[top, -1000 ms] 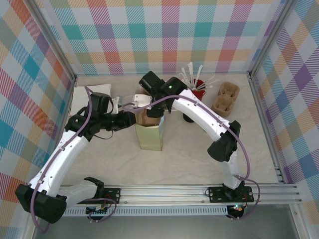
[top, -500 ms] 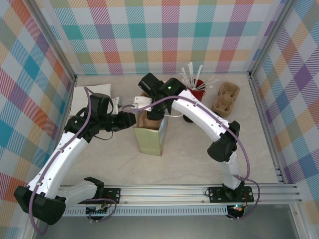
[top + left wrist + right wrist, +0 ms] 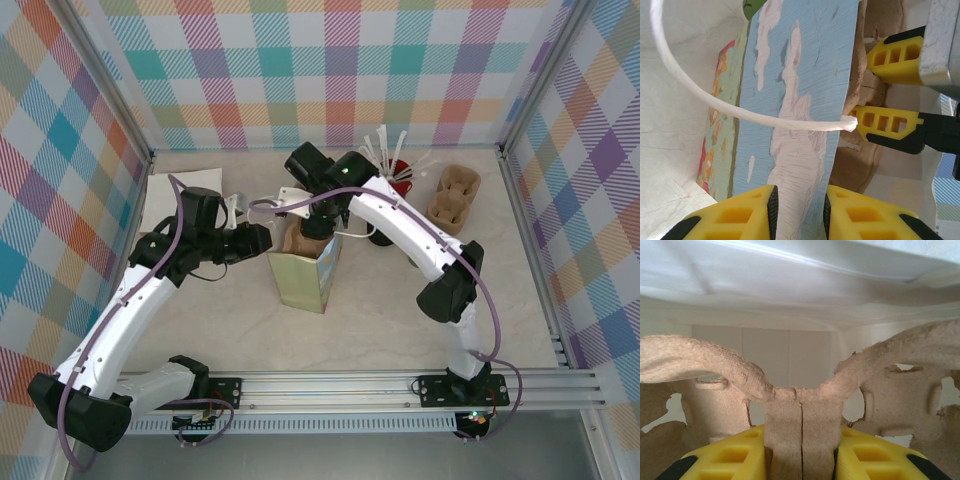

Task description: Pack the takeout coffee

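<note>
The paper bag (image 3: 300, 285) stands at the centre of the top view, its mouth facing up. The left gripper (image 3: 800, 200) is part open and empty beside the bag's blue, cloud-printed wall, at the bottom of the left wrist frame. The bag's white twisted handle (image 3: 715, 107) arcs loose above it. The right gripper (image 3: 800, 450) is clamped on the centre post of a pulp cup carrier (image 3: 800, 405), with the bag's pale inner walls around it.

The takeout coffee (image 3: 377, 238) appears to be the dark round lid just right of the bag. It stands outside the bag, tucked against the right arm and below the red cup of stirrers (image 3: 400, 175). Its body is hidden.

The carrier's flared wings could catch on the bag's rim or creased wall, and a push would then tip or drag the light bag. The thin wall could slip or tear in the left pinch. A sideways sweep of the right forearm could knock the coffee over.
</note>
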